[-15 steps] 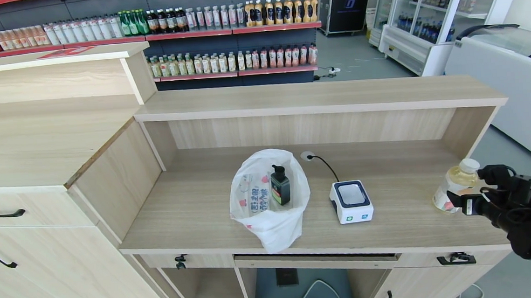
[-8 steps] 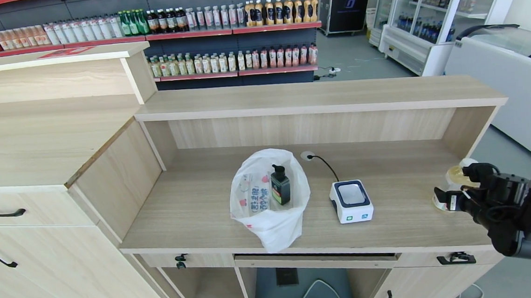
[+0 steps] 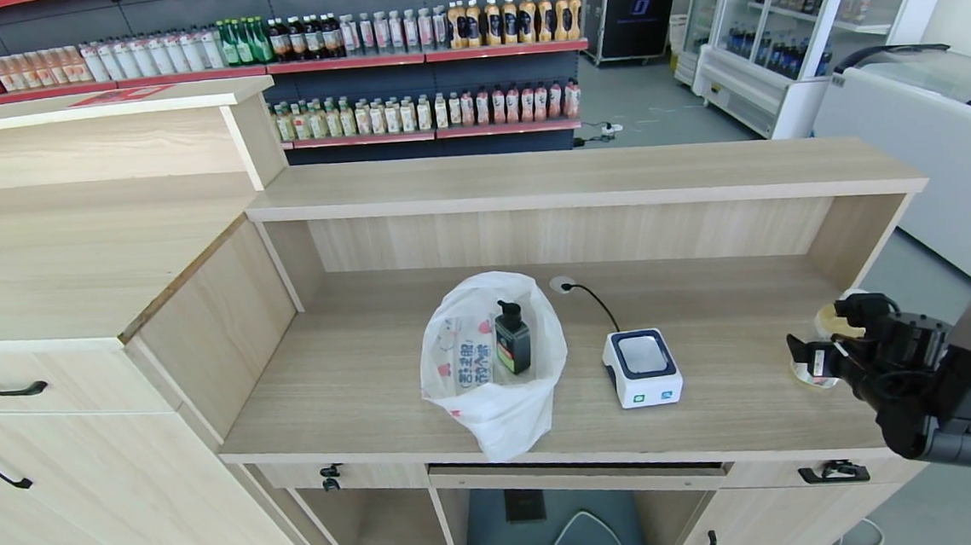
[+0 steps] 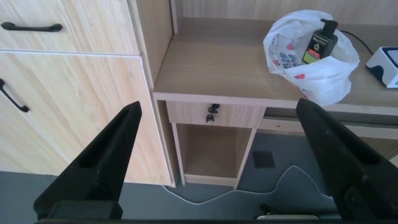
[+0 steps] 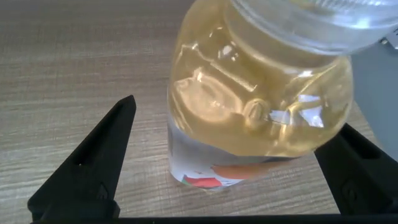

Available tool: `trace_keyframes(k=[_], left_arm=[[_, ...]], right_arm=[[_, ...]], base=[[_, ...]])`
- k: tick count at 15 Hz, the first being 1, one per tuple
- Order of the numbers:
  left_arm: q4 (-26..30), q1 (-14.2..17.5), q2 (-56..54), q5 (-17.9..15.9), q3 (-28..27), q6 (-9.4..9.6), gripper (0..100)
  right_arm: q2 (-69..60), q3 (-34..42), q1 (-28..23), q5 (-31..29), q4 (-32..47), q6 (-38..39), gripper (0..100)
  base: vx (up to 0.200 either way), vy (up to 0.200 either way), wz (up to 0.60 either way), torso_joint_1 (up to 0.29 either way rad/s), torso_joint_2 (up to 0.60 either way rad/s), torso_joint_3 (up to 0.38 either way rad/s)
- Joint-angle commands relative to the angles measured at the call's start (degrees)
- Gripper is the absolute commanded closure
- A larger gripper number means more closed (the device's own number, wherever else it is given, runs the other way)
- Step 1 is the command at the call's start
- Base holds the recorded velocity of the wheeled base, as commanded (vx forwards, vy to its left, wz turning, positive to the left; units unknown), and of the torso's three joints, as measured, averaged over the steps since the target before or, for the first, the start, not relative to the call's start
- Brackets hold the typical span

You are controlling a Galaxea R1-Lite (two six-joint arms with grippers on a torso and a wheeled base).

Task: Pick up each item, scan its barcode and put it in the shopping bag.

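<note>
Right gripper (image 3: 823, 336) is at the right end of the light wood counter (image 3: 356, 376), level with the clear plastic bottle of yellow liquid (image 3: 830, 317). Jaws are spread wide with the bottle between them. In the right wrist view one black finger (image 5: 87, 168) sits clear of the bottle wall with bare counter in between. The other finger is close behind the bottle's far side; can't tell if it touches. Not clamped.

The bottle stands upright on the counter, base down, with its pale cap on top and a red-and-white label low on the body. It is well apart from the scanner and the bag.

White box scanner with a dark-framed window (image 3: 642, 368) is mid-counter, window facing up. Its black cable (image 3: 594, 303) runs back to a round port in the counter top.

White plastic shopping bag (image 3: 494, 392) stands just left of the scanner, mouth open, with its front hanging over the counter's front edge. A black pump bottle (image 3: 512, 339) stands upright inside it.

Left gripper (image 4: 217, 106) is on the left, above counter height, facing the drawer cabinet (image 4: 68, 93) and the counter's front. Jaws are wide apart with nothing between them.
</note>
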Motion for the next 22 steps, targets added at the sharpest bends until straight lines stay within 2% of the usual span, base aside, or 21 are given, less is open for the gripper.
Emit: trace_keyframes(k=[1, 6, 7, 13, 17, 18, 19, 21, 22], left_arm=[[-0.01, 0.01, -0.02, 0.00, 0.00, -0.01, 0], [-0.01, 0.01, -0.02, 0.00, 0.00, -0.01, 0], [-0.01, 0.01, -0.02, 0.00, 0.00, -0.01, 0], [-0.01, 0.01, -0.02, 0.00, 0.00, -0.01, 0], [-0.01, 0.01, -0.02, 0.00, 0.00, -0.01, 0], [-0.01, 0.01, -0.02, 0.00, 0.00, -0.01, 0], [-0.01, 0.01, -0.02, 0.00, 0.00, -0.01, 0], [-0.01, 0.01, -0.02, 0.00, 0.00, -0.01, 0], [-0.01, 0.01, -0.02, 0.00, 0.00, -0.01, 0]], right_arm=[[2.48, -2.33, 0.11, -0.04, 0.21, -1.38, 0], [5.03, -7.34, 0.81, 0.05, 1.00, -3.05, 0], [5.20, -8.04, 0.81, 0.14, 1.00, -3.05, 100], [6.08, -11.20, 0.73, 0.31, 1.00, -4.89, 100], [5.73, -10.59, 0.73, 0.49, 0.56, -7.97, 100], [3.71, -10.59, 0.55, 2.86, 1.08, -6.91, 100], [0.37, -9.89, 0.73, 4.00, 3.28, -5.07, 100], [-10.53, -9.36, 2.22, 4.62, 14.53, 2.05, 100], [-21.96, -10.24, 3.72, 8.40, 29.56, 9.52, 100]], base=[[0.000, 0.000, 0.00, 0.000, 0.00, 0.000], [0.000, 0.000, 0.00, 0.000, 0.00, 0.000], [0.000, 0.000, 0.00, 0.000, 0.00, 0.000], [0.000, 0.000, 0.00, 0.000, 0.00, 0.000], [0.000, 0.000, 0.00, 0.000, 0.00, 0.000], [0.000, 0.000, 0.00, 0.000, 0.00, 0.000], [0.000, 0.000, 0.00, 0.000, 0.00, 0.000], [0.000, 0.000, 0.00, 0.000, 0.00, 0.000], [0.000, 0.000, 0.00, 0.000, 0.00, 0.000]])
